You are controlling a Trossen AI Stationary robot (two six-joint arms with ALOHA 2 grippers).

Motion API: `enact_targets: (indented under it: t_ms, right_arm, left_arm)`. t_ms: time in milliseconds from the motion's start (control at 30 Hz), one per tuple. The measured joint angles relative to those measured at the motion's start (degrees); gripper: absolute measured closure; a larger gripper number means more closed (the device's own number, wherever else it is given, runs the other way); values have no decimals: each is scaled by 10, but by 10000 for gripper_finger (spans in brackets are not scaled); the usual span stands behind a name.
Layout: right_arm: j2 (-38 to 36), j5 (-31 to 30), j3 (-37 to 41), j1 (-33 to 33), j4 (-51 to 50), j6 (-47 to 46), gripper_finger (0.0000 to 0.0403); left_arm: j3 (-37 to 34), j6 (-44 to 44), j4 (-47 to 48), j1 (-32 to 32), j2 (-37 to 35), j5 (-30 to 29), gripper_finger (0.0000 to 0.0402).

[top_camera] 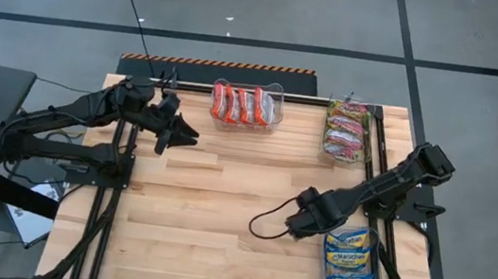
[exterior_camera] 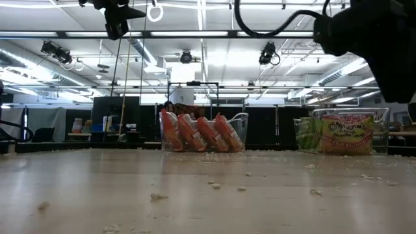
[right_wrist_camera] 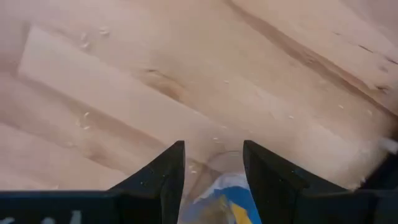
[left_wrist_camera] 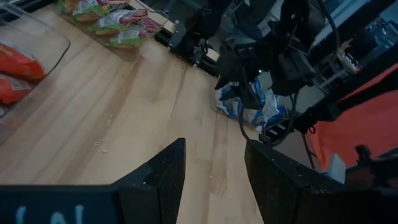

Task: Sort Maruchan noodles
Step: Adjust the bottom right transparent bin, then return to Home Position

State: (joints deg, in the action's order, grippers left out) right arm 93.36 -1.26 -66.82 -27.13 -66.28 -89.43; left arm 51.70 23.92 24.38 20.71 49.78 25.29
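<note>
Nearest the camera-side edge of the pale wooden butcher-block table [top_camera: 223, 194], a clear plastic bin [top_camera: 386, 271] at the right holds the blue-and-yellow Maruchan noodle packets [top_camera: 350, 262], stacked in a row. Just beside that bin, the right gripper [top_camera: 292, 229] hangs low over bare wood, its two dark fingers [right_wrist_camera: 161, 180] parted and empty; a blue-and-yellow packet edge [right_wrist_camera: 227, 205] shows between them in the wrist view, though whether they touch it cannot be told. Crumbs speckle the tabletop. Farther back on the left, the left gripper [top_camera: 185, 135] hovers above the table, fingers [left_wrist_camera: 158, 183] spread, holding nothing. At the far edge, a second clear bin [top_camera: 278, 94] holds the red-and-white packets [top_camera: 239, 105] standing upright, and a third clear bin [top_camera: 326, 149] in the far right corner holds the green-and-white packets [top_camera: 347, 128].
</note>
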Motion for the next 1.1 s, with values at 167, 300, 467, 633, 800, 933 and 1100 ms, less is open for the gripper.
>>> enact_targets:
  t_ms: [167,300,467,633,800,933,1100]
  right_arm:
    - [0,72,2,5,71,121,235]
    - [0,134,13,5,95,171,235]
    - [0,136,22,6,12,142,235]
    - [-15,110,-4,13,57,170,235]
    - [-31,41,-21,10,106,180,235]
    - [-35,-24,-21,2,216,265,235]
    - [-35,-69,-21,29,428,438,244]
  left_arm:
    - [0,10,21,-1,-12,-2,230]
    - [0,10,49,-1,-24,-15,230]
    - [0,9,61,-3,-45,-30,230]
    - [0,-20,96,-4,-77,-54,230]
    - [0,-38,100,-3,-111,-54,230]
    - [0,-56,89,-3,-129,-49,230]
    - [0,-49,30,0,-134,-41,230]
